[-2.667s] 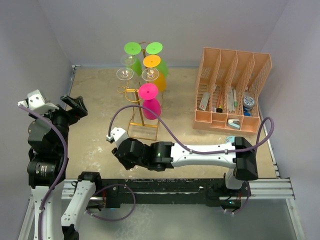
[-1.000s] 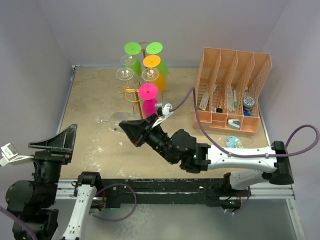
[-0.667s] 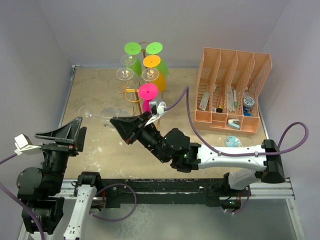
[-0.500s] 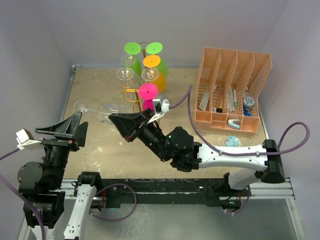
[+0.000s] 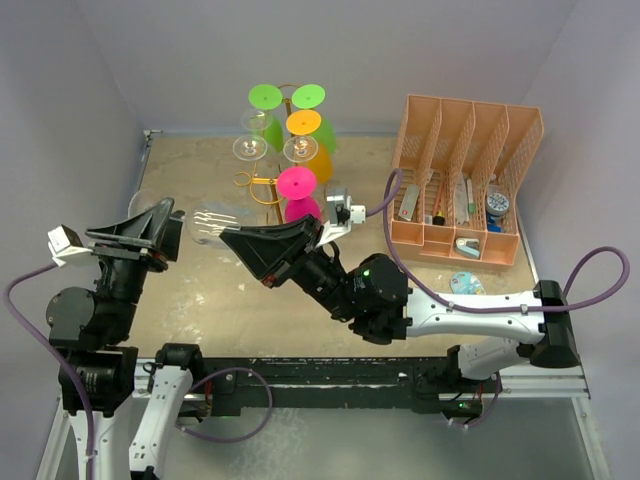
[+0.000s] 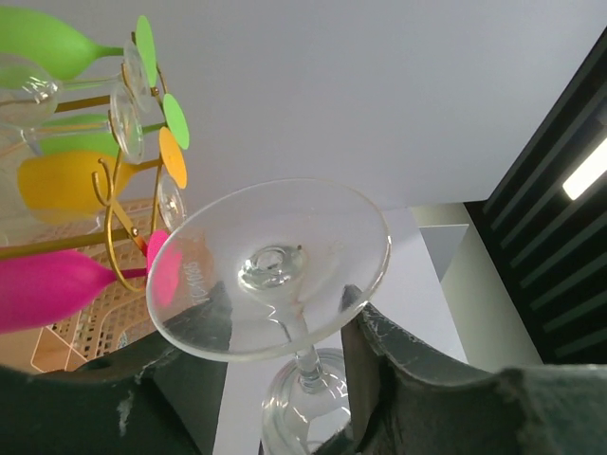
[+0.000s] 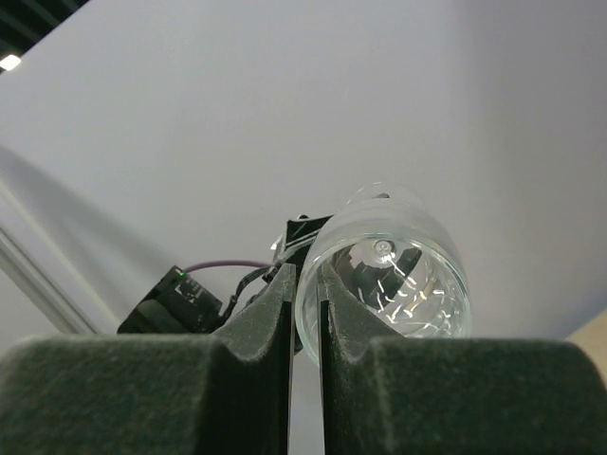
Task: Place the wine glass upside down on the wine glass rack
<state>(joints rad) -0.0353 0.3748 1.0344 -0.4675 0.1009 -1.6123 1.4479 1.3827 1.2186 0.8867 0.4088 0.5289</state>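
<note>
One gold wire rack. Hung on it, seven in all: two green glasses, one orange glass, one pink glass, three clear glasses. One more clear wine glass off it. One peach organizer, four slots.

The wine glass is showing as clear, smooth, glossy glass, and the wine glass rack is gleaming as gold metal wire. The right gripper's fingers are looking matt, dark and fuzzy; the organizer at upper right is showing peach plastic mesh.
</note>
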